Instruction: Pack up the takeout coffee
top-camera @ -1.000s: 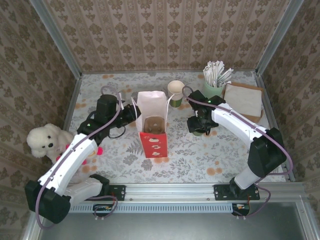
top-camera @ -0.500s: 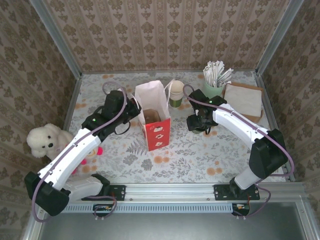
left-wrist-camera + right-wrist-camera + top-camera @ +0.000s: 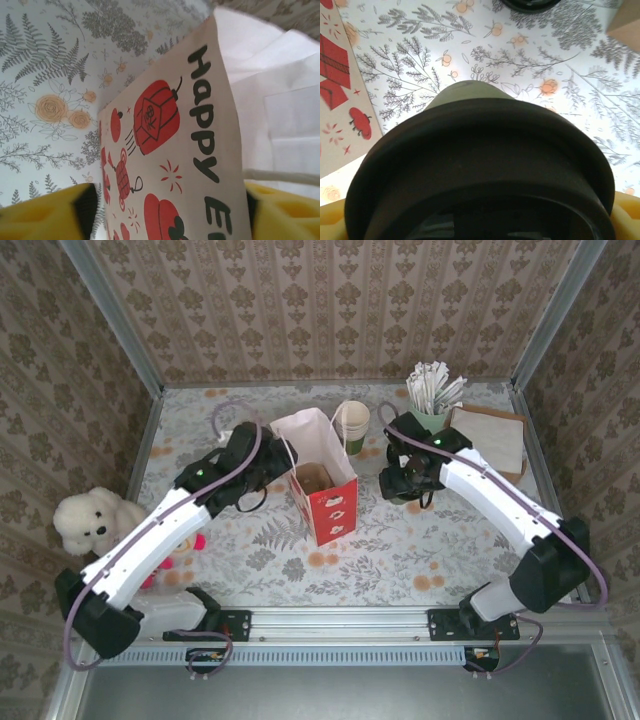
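The takeout coffee [image 3: 480, 150], a dark green cup under a black lid, sits between my right gripper's yellow fingers. My right gripper [image 3: 404, 480] is shut on it from above, just right of the paper bag. The bag [image 3: 322, 485], white with red prints, stands open in the middle of the table, its mouth facing up. At the bag's left wall is my left gripper [image 3: 278, 462]. In the left wrist view its fingers [image 3: 50, 215] stand wide apart, and the bag's printed side [image 3: 170, 135] spans the gap between them.
A stack of unlidded cups [image 3: 352, 425] stands just behind the bag. A mint cup of wrapped sticks [image 3: 428, 405] and a pile of napkins [image 3: 488, 440] fill the back right corner. A white plush dog [image 3: 90, 522] sits at the left edge.
My left gripper has gone from shut to wide open. The bag has swung and shifted right, towards the cup. My right gripper has risen a little with the cup.
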`<control>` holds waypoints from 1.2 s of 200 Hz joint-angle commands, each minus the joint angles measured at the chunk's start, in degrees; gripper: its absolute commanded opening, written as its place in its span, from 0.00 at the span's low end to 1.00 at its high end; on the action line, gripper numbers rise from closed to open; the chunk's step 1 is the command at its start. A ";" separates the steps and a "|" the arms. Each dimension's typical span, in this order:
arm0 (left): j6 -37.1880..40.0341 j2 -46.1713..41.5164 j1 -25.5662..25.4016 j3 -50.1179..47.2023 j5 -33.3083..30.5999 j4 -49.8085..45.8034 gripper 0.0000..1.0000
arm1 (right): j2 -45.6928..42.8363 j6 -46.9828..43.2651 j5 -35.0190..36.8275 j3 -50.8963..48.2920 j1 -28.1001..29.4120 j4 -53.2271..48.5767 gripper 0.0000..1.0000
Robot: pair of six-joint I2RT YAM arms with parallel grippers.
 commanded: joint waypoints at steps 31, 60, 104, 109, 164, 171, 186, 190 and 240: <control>15.85 -13.28 8.68 -5.55 11.46 2.33 1.00 | -4.98 0.64 6.10 16.94 0.58 -16.64 0.75; 19.38 -15.52 18.36 -6.38 18.85 -1.00 1.00 | -0.96 0.11 11.16 30.65 5.30 -24.55 0.74; 26.05 -10.61 30.42 -1.97 24.25 -1.02 1.00 | 3.06 0.39 15.53 44.81 12.22 -26.19 0.74; 27.24 -9.39 30.91 -1.07 25.03 -0.34 1.00 | 3.53 0.20 15.76 46.23 13.14 -25.80 0.74; 31.23 0.47 31.44 5.62 27.90 11.98 1.00 | 5.25 -1.82 12.98 54.89 21.51 -17.09 0.74; 31.71 1.87 31.41 6.76 28.70 12.52 1.00 | 4.85 -1.83 12.94 54.72 22.65 -15.23 0.74; 33.56 4.51 31.00 9.29 30.51 12.91 1.00 | 3.39 -2.28 10.48 51.76 24.84 -9.02 0.74; 34.10 5.13 30.82 9.85 31.08 12.86 1.00 | 3.04 -2.15 9.07 50.54 25.23 -7.35 0.74; 43.67 11.78 26.90 18.07 33.83 6.81 1.00 | 9.14 1.38 16.15 50.45 28.41 -6.05 0.73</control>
